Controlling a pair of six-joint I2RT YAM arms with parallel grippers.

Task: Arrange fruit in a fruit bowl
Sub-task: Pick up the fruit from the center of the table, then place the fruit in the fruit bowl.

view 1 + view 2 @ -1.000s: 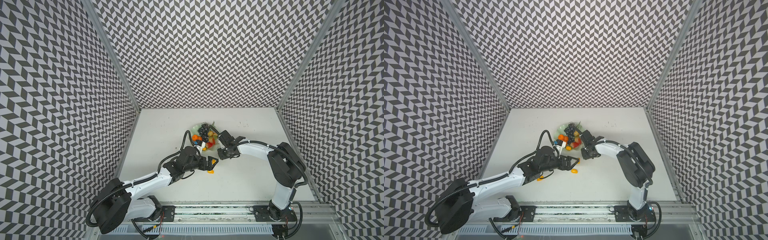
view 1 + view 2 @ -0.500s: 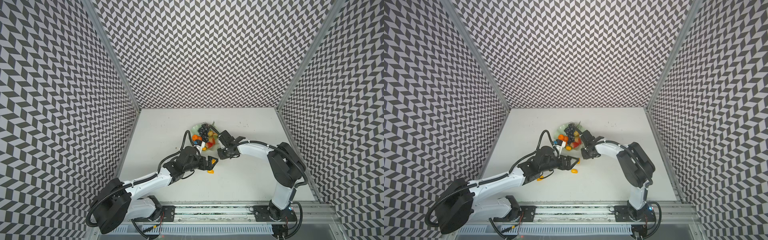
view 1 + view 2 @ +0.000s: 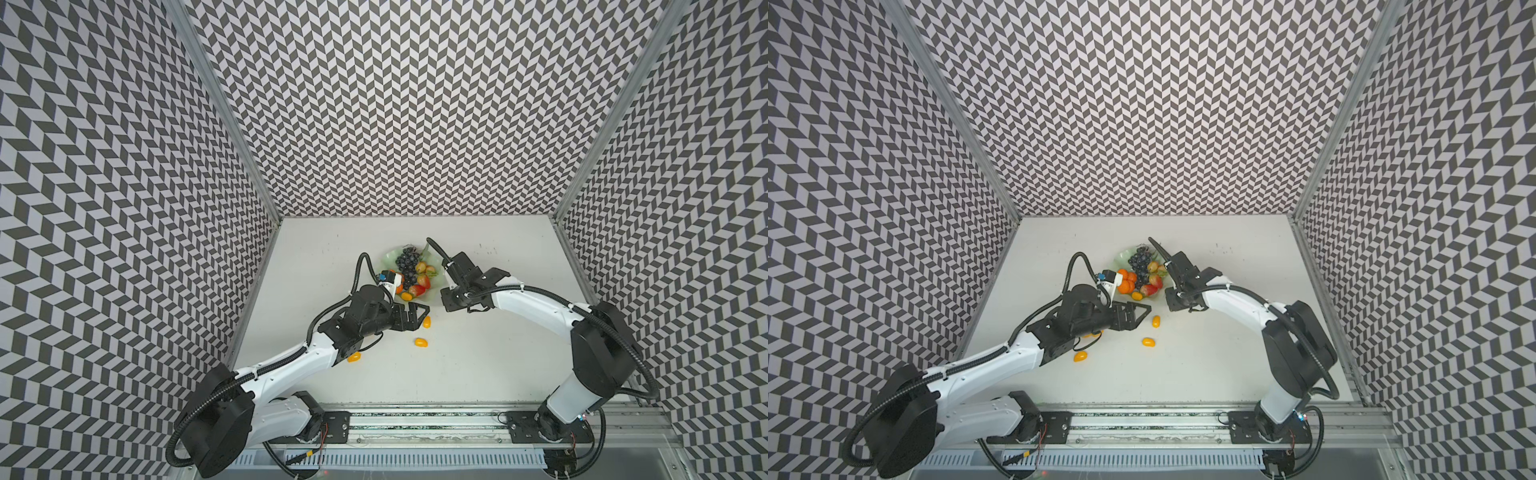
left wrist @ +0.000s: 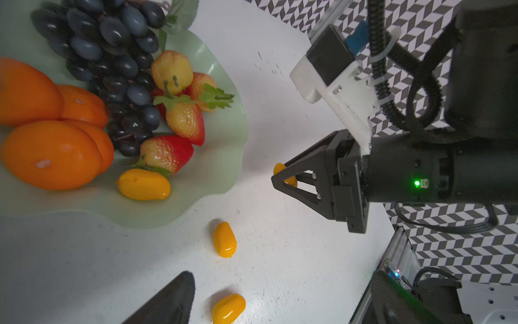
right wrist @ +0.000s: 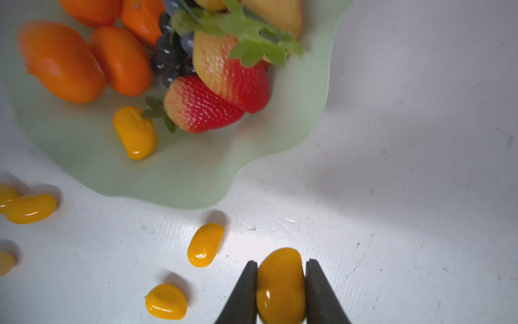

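The mint-green fruit bowl (image 3: 390,258) (image 3: 1122,258) holds fruit: a dark grape bunch (image 3: 406,262), tangerines (image 3: 1126,283), strawberries (image 5: 201,106) and one kumquat (image 4: 143,184). My right gripper (image 5: 281,263) is shut on a yellow kumquat (image 5: 280,289) just above the table, beside the bowl's near rim; in the left wrist view the right gripper (image 4: 280,179) shows with that kumquat in its tips. My left gripper (image 3: 420,314) is open and low over the table. One of its fingers (image 4: 171,300) stands beside a loose kumquat (image 4: 228,308).
Loose kumquats lie on the white table in front of the bowl (image 3: 427,321), (image 3: 421,342), and one lies beside the left forearm (image 3: 354,357). Both arms lean in close together at the bowl's near side. Patterned walls enclose the table.
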